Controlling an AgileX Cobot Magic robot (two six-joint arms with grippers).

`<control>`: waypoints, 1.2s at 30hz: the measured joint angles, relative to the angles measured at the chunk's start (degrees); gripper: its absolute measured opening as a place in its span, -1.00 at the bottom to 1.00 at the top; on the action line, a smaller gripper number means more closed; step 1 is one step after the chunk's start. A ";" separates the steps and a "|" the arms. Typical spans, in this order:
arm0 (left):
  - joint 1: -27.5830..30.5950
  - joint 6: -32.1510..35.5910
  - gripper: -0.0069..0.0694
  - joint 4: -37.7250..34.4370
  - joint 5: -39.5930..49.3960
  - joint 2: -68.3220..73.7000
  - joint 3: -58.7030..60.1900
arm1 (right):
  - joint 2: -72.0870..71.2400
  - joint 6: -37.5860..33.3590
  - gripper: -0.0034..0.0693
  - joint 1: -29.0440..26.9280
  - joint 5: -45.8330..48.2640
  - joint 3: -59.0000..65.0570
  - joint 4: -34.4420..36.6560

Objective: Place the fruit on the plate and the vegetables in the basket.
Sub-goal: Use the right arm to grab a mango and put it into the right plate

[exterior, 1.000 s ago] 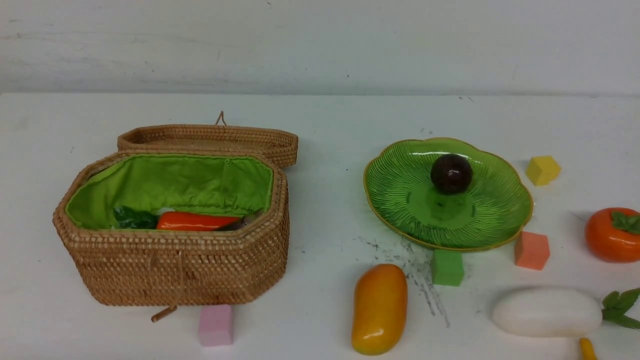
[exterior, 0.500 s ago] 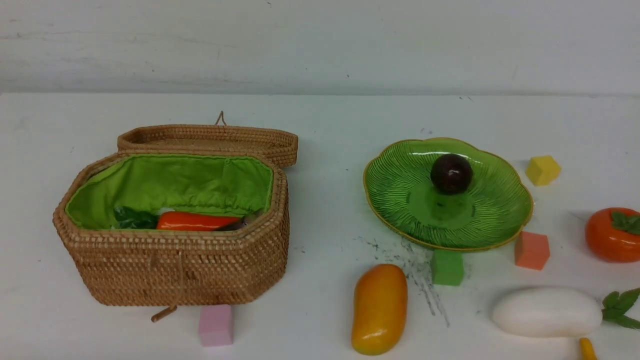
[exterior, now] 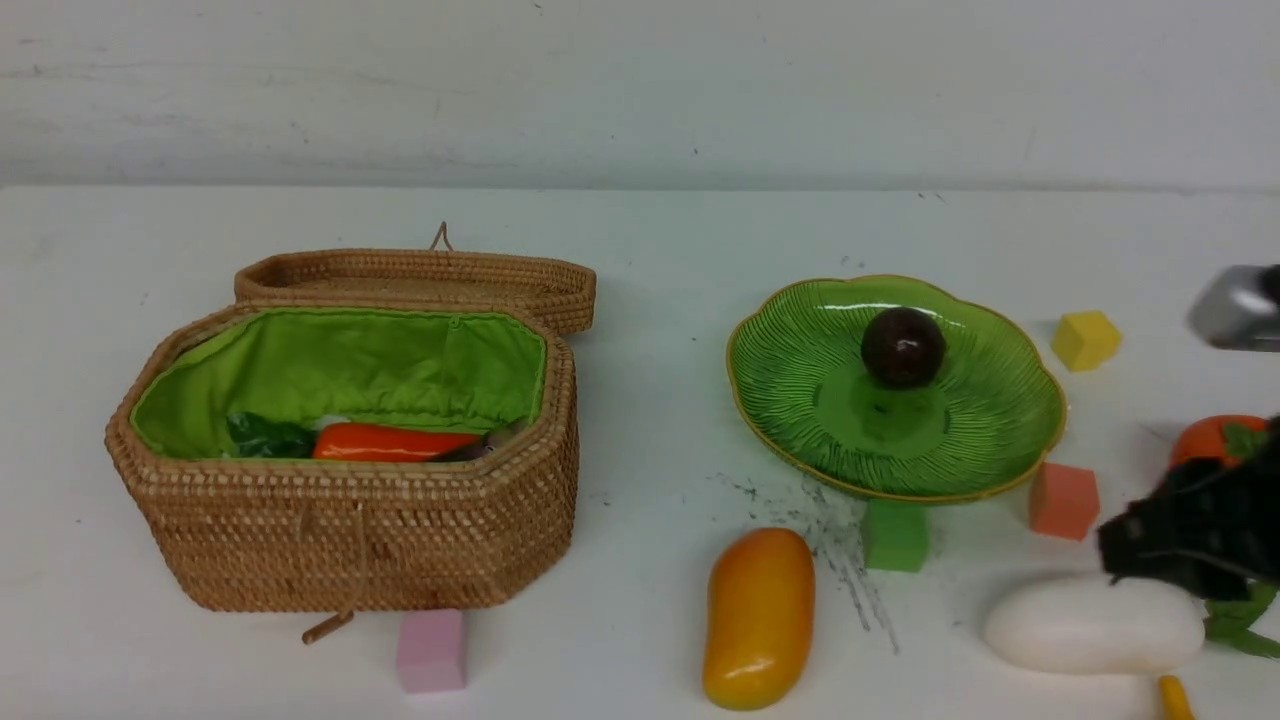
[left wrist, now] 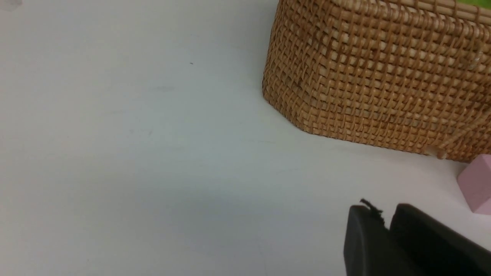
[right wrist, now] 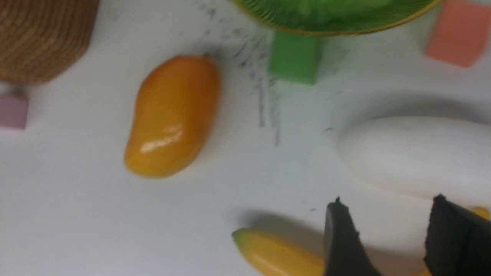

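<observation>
Right gripper hangs with jaws parted and empty, over the yellow banana; white radish just beside it, mango farther off.

small pink foam cube: off on the left near the front, well apart from the other three
small green foam cube: right of centre, flat on the white surface
salmon-orange foam cube: near the green one, to its right, not touching
yellow foam cube: farther back on the right, a bit turned
grey scuff marks: smudgy streaks just left of the green cube
plain off-white wall: behind it all
</observation>
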 joint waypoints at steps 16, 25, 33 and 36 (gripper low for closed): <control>0.00 0.00 -0.55 0.00 0.00 0.00 0.00 | 34.10 28.84 0.93 22.38 1.39 -21.73 -9.45; 0.00 0.00 -0.52 0.00 0.00 0.00 0.00 | 42.36 36.91 0.87 22.53 -0.82 -22.57 -10.11; 0.00 0.00 -0.50 0.00 0.00 0.00 0.00 | 46.44 36.19 0.67 22.53 -0.88 -23.37 -10.22; 0.00 0.00 -0.49 0.00 0.00 0.00 0.00 | 46.38 35.31 0.67 22.53 -0.75 -23.44 -9.74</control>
